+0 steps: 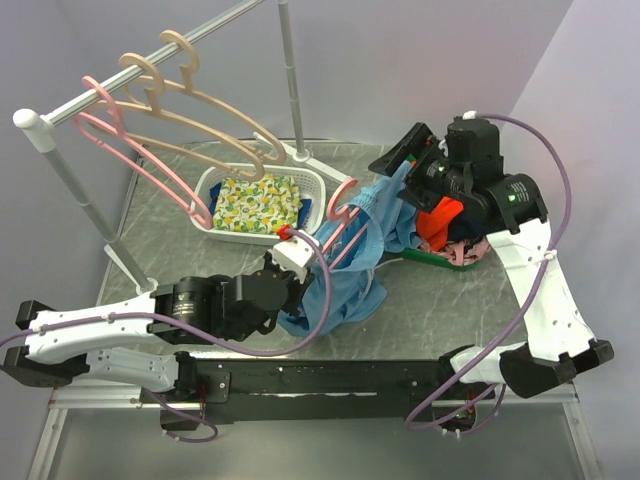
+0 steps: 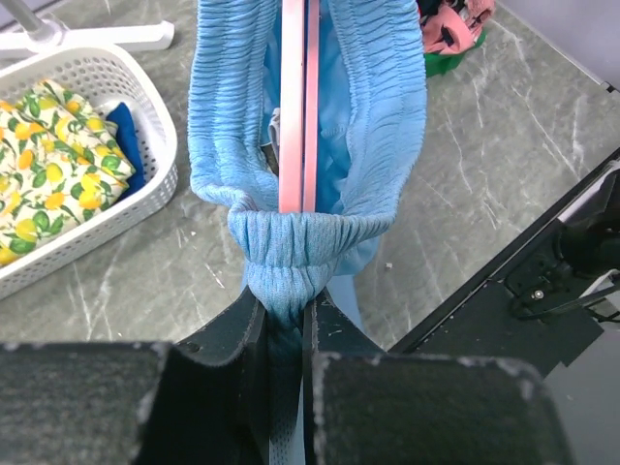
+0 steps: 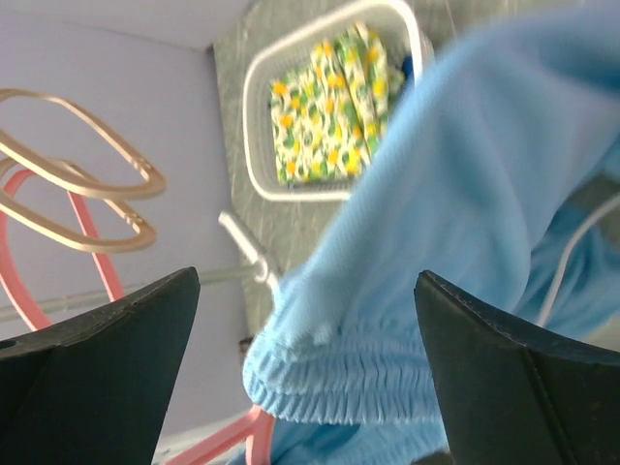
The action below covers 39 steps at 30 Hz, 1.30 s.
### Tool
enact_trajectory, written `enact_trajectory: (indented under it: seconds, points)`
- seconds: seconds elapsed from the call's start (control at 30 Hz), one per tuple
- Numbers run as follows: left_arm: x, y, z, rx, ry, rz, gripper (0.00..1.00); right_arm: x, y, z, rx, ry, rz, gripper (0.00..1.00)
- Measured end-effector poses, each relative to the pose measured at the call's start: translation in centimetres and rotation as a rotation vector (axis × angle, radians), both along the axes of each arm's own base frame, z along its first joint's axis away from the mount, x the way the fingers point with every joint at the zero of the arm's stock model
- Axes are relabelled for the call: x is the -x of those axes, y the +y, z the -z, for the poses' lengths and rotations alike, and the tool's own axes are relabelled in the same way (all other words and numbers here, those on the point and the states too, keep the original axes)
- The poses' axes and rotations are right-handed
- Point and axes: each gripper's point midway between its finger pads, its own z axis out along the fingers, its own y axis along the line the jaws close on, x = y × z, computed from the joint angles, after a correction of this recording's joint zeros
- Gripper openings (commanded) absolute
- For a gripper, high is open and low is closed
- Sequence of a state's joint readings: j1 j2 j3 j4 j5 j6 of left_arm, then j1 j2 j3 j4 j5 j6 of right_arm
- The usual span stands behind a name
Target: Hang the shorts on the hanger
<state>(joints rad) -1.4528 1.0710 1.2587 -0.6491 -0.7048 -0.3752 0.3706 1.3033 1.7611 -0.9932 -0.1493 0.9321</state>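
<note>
Over the middle of the table (image 1: pixel 430 300), the left gripper (image 2: pixel 286 308) is pinched tight on a bunched bit of the shorts (image 2: pixel 378 107), right at the gathered waistband. From the left wrist view the hanger (image 2: pixel 298 116) runs straight up through the waistband loop, edge-on, so the elastic sits around it on both sides. From the top view its pink hook pokes out above the blue fabric. The rest of the shorts drapes down just beside the white basket (image 1: pixel 210 190) (the one with the lemon-print cloth (image 1: pixel 255 203) in it).

The right gripper (image 3: pixel 308 281) is spread wide and gripping nothing. Its camera shows the waistband and a blurry sweep of blue between the two fingers, but I can't tell whether either pad touches it. From above it sits up by the pile of clothes (image 1: pixel 445 225) at the far right.

Back left, two beige hangers (image 1: pixel 190 100) and a spare pink hanger (image 1: pixel 130 150) hang on the rail (image 1: pixel 215 25).
</note>
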Motion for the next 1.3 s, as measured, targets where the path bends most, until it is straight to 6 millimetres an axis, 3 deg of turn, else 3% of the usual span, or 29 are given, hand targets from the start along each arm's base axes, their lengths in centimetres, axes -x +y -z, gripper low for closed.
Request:
enact_trajectory:
  seconds: [0.2,0.33,0.47,0.57,0.7,0.93,1.03,1.07,1.1,1.13,1.2,1.3]
  points:
    - [0.1,0.5,-0.6,-0.003,0.048,-0.014,0.01,-1.4,-1.2,-2.8,0.101,-0.214,-0.009,0.98]
    - [-0.1,1.1,-5.7,0.060,0.068,-0.025,0.01,-0.3,-2.1,-5.8,0.143,-0.428,-0.040,0.94]
    - [-0.3,2.6,-11.5,0.168,0.058,-0.034,0.01,2.6,-2.5,-5.8,0.181,-0.568,-0.103,0.93]
    - [-0.7,4.0,-13.4,0.207,0.051,-0.052,0.01,3.9,-1.6,-5.7,0.214,-0.642,-0.164,0.93]
    - [-1.2,4.5,-12.4,0.172,0.061,-0.073,0.01,5.1,0.2,-6.6,0.244,-0.737,-0.228,0.92]
    - [-1.2,3.4,-8.6,0.045,0.106,-0.052,0.01,3.8,4.1,-5.0,0.347,-0.732,-0.279,0.88]
    - [-1.1,3.5,-8.4,0.038,0.111,-0.043,0.01,1.9,5.6,-2.6,0.428,-0.677,-0.279,0.65]
    - [-1.1,3.5,-8.4,0.039,0.112,-0.042,0.01,1.3,5.8,-1.6,0.458,-0.649,-0.270,0.55]
    - [-1.0,3.5,-8.4,0.041,0.112,-0.041,0.01,0.8,5.7,-0.9,0.486,-0.628,-0.262,0.51]
    - [-1.0,3.5,-8.3,0.042,0.113,-0.040,0.01,0.2,5.6,-0.1,0.517,-0.602,-0.244,0.39]
    - [-0.9,3.7,-8.1,0.043,0.116,-0.035,0.01,-0.6,5.1,0.6,0.565,-0.569,-0.210,0.30]
    - [-0.7,4.0,-7.5,0.037,0.121,-0.031,0.01,-1.4,4.2,-0.5,0.585,-0.555,-0.134,0.23]
